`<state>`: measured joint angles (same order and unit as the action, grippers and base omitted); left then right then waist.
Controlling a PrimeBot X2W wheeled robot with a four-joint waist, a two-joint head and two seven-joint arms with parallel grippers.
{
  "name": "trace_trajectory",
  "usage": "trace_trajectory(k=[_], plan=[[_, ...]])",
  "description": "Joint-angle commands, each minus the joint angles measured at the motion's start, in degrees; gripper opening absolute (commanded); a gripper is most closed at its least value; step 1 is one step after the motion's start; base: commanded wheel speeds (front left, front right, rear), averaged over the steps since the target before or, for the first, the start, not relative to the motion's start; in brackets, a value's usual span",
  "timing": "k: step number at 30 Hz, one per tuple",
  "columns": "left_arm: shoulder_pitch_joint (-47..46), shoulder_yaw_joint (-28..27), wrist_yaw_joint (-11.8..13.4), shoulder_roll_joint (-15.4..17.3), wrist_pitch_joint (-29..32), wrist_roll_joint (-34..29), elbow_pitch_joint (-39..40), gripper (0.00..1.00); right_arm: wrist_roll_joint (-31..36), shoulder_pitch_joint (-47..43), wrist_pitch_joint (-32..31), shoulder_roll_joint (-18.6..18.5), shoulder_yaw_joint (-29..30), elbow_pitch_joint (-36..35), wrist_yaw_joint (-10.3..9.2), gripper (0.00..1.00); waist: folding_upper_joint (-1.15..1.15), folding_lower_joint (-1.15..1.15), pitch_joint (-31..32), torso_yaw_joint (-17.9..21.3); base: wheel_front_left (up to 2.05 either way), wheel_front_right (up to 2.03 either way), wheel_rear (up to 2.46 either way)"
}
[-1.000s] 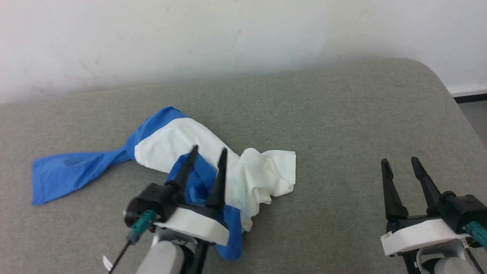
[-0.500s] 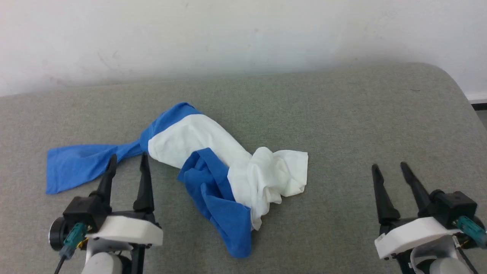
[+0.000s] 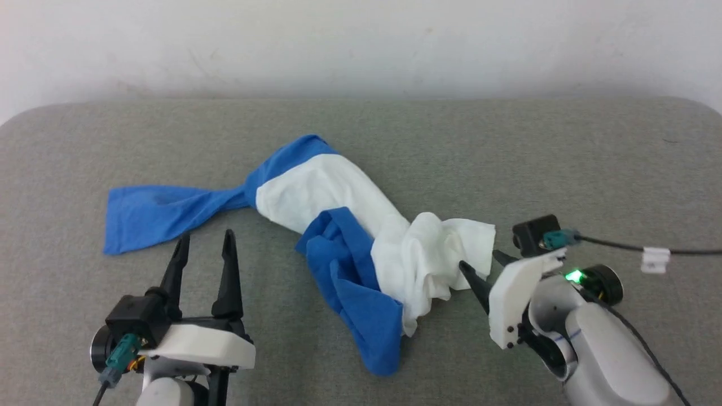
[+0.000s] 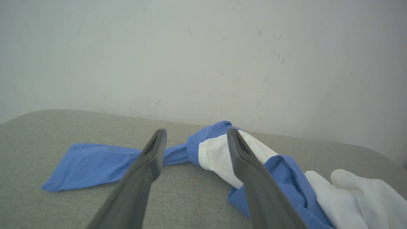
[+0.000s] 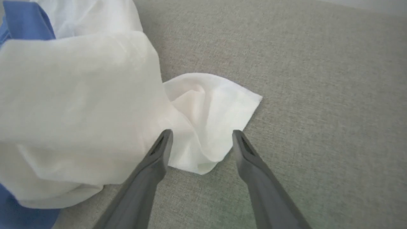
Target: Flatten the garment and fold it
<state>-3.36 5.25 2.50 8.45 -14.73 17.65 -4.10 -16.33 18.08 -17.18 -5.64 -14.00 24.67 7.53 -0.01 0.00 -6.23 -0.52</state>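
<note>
Flattening stage, nothing spread out yet. The left gripper point(image 3: 206, 235) is parked with fingers apart, empty. The right gripper point(image 5: 202, 133) is set wide open either side of a white hem fold. The T-shirt point(image 3: 333, 197) is crumpled mid grey cushion point(image 3: 564, 169). That fold probably needs to be pinched and pulled outward.
</note>
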Motion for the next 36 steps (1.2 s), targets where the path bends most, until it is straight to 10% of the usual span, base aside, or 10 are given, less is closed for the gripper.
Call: trace_trajectory(k=[1,8,9,10,11,16,24,36], plan=[[-0.24,0.19,-0.46,-0.37,-0.27,-0.11,0.14,1.0,-0.96,2.62,-1.0,-0.78,-1.54,2.26,-0.04,1.0,0.01,0.0,-1.06,-1.91,0.0,0.0,0.0],[-1.26,0.65,-1.1,-1.91,-0.27,-0.16,-0.35,1.0,-6.35,7.94,-10.71,-1.48,-7.0,15.73,-0.04,1.0,0.01,0.0,-1.64,-4.34,0.0,0.0,0.0],[-1.32,0.58,-1.14,-2.08,-0.27,-0.2,-0.32,1.0,-7.46,8.08,-12.63,-1.5,-8.23,16.9,-0.04,0.37,0.01,0.0,-1.7,-4.46,0.0,0.0,0.0],[-1.33,0.49,-1.19,-2.23,-0.27,-0.24,-0.28,1.0,-8.89,8.16,-14.32,-1.5,-9.25,17.67,-0.04,0.04,0.01,0.0,-1.71,-4.51,0.0,0.0,0.0],[-1.27,0.35,-1.23,-2.35,-0.27,-0.27,-0.28,1.0,-10.54,8.17,-15.65,-1.47,-10.23,17.93,-0.04,0.0,0.01,0.0,-1.64,-4.47,0.0,0.0,0.0],[-0.79,0.42,-1.6,-2.35,-0.27,-1.04,-1.09,1.0,-14.89,9.53,-9.33,-4.36,-11.42,13.48,-0.04,0.0,0.01,0.0,-1.14,-3.79,0.0,0.0,0.0],[-0.13,-0.27,-1.96,-2.94,-0.27,-0.81,-0.68,1.0,-10.11,2.98,13.2,-7.38,12.12,3.73,-0.04,0.0,0.01,0.0,0.74,-1.81,0.0,0.0,0.0],[1.97,-0.88,-1.85,-2.47,-0.27,-1.74,-0.48,1.0,4.45,-19.34,4.41,1.11,40.7,-14.03,-0.04,0.09,0.01,0.0,1.64,1.31,0.0,0.0,0.0]])
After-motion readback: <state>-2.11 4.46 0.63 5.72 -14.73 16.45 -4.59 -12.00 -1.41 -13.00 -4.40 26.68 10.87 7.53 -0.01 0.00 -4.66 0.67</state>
